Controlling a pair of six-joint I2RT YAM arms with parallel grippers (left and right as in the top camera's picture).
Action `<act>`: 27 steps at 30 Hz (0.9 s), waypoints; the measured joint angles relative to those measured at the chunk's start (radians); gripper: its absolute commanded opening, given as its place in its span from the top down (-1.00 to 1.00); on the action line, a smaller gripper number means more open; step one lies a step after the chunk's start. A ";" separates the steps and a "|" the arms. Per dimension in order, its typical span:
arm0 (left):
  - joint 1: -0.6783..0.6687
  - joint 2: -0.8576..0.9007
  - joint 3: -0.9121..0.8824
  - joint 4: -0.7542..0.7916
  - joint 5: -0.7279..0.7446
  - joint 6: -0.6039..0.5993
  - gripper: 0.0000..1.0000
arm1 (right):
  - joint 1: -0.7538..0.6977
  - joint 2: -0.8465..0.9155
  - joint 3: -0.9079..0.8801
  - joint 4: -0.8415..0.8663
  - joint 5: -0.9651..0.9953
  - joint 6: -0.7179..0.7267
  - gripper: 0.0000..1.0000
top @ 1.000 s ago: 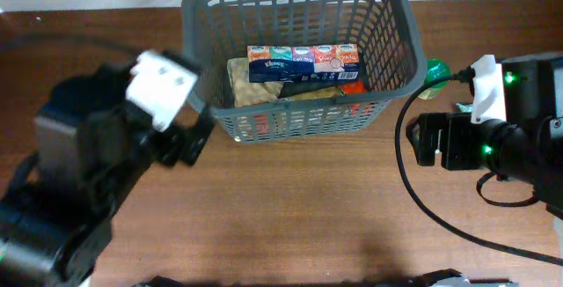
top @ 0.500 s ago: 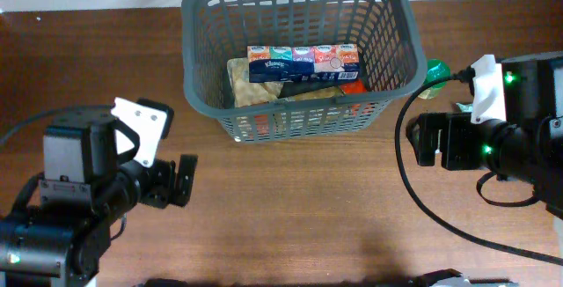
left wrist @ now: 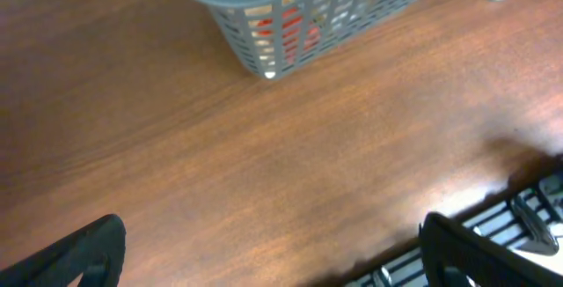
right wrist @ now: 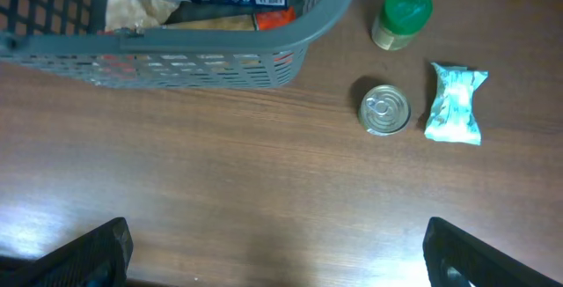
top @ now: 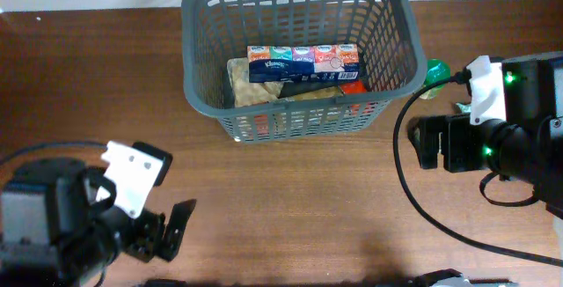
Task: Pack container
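Two robot arms sit at the near side of a brown wooden surface [top: 290, 199]. The left end effector [left wrist: 273, 256] is released and empty, its dark fingers spread wide over bare wood at the near left. The right end effector [right wrist: 277, 252] is likewise released and holds nothing; it hangs at the right, near three loose items.

Those items lie just beyond it: a tin can [right wrist: 384, 111] standing upright, a pale green wrapped packet [right wrist: 455, 102] just beside the can, and a green-lidded jar [right wrist: 402, 16] a little farther back, close to the basket's right corner.

The step in hand is probably picking one of these with the right arm. To do it well, it should centre the open fingers over the can, straddle its round sides, close firmly, then lift well clear of the thick rim before moving across.

Farthest back, at the middle of the surface, stands the container [top: 299, 120]: a large dark grey plastic basket with slotted lattice walls and rounded corners. It already holds a row of tissue packs [top: 302, 62], a tan bag [top: 251, 89] and a red item [top: 352, 86], with free room along its far side.
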 measured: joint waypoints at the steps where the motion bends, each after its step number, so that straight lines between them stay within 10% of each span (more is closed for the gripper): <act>1: 0.000 0.000 0.030 -0.026 -0.011 0.003 -0.98 | 0.000 0.000 0.000 0.000 0.000 -0.005 -0.98; 27: 0.000 -0.067 0.132 -0.042 -0.056 0.014 -0.98 | 0.000 0.023 0.000 0.018 -0.030 -0.024 -0.98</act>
